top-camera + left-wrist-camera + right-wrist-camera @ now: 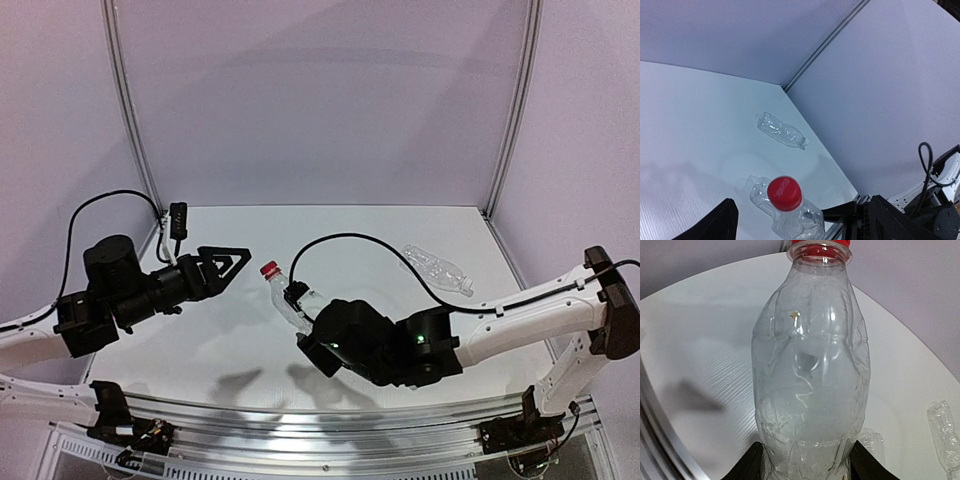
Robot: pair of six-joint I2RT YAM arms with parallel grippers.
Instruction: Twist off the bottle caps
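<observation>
- Red cap (270, 268) is sitting screwed onto the neck of the clear bottle (288, 298), raised above the desk (200, 340) near its middle.
- In the top view the bottle's long axis is running from 5 o'clock to 11 o'clock, with the cap end pointing toward 11 o'clock at the left arm.
- Right pincer (298, 318) is clamping the lower body of the clear bottle, one finger pressing on each side. In the right wrist view the bottle is standing straight up out of the jaws.
- Left pincer (235, 265) is hanging at 9 o'clock of the cap, just beside it and not touching. Its jaws are spread wide and gripping nothing.
- Second bottle (437, 268) is lying flat on the desk, well apart at about 2 o'clock of the held one, its long axis running 10 to 4 o'clock. It is wearing no cap.
</observation>
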